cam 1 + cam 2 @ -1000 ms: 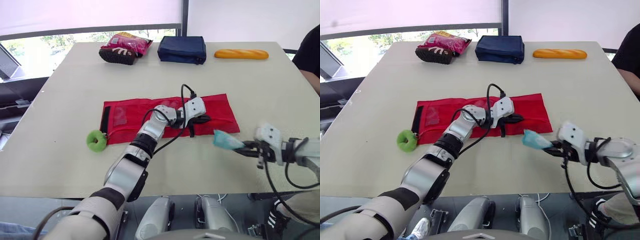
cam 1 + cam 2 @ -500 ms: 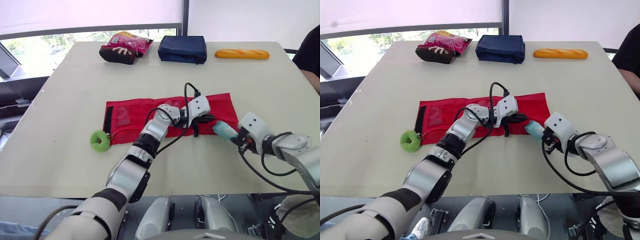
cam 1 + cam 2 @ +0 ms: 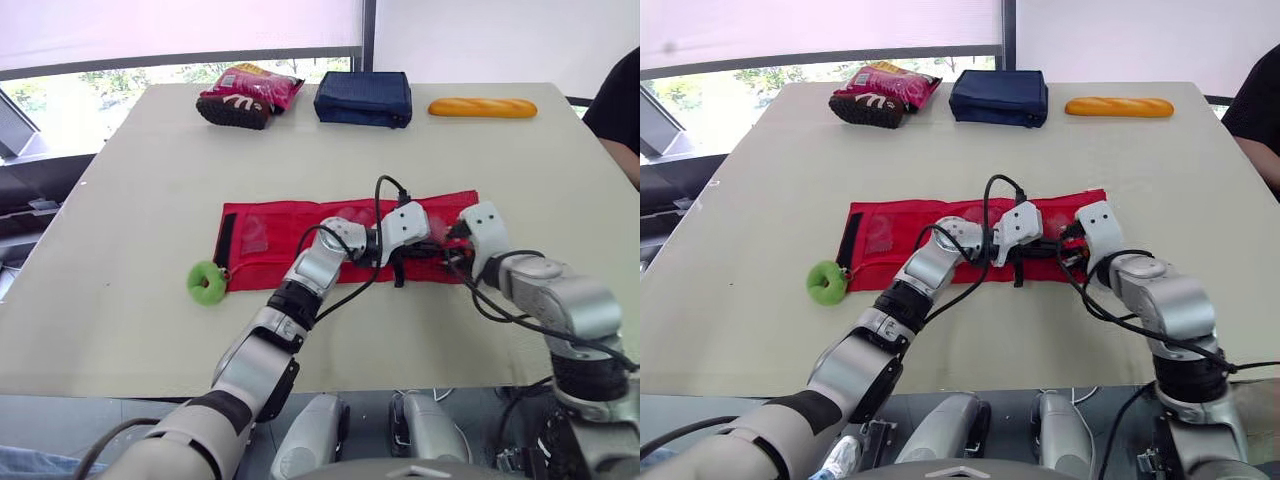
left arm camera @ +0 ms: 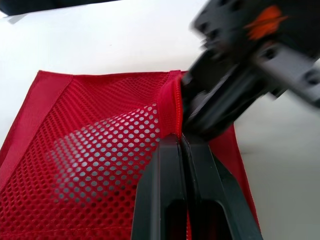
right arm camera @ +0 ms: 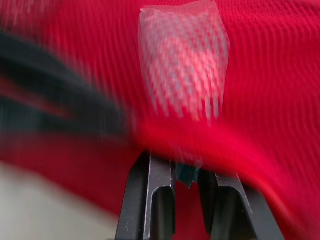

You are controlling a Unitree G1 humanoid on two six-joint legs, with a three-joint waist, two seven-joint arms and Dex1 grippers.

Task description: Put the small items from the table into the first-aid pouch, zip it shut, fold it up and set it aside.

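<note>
Clamps the left gripper [image 4: 181, 141], fingers pressed together, on a seam of the flat red mesh first-aid pouch [image 3: 270, 238], spread lengthwise at the middle of the pale table [image 3: 130, 180]. Pinches a small teal packet [image 5: 186, 176] between the fingers of the right gripper [image 5: 184, 165], right at the pouch's red fabric and close beside the left one (the two nearly touching). Shows a green ring [image 3: 207, 282] just beside the pouch's left end, with a pink snack bag [image 3: 250, 90], a navy blue fabric case [image 3: 363, 98] and a yellow bread-like loaf [image 3: 482, 107] along the far edge.
</note>
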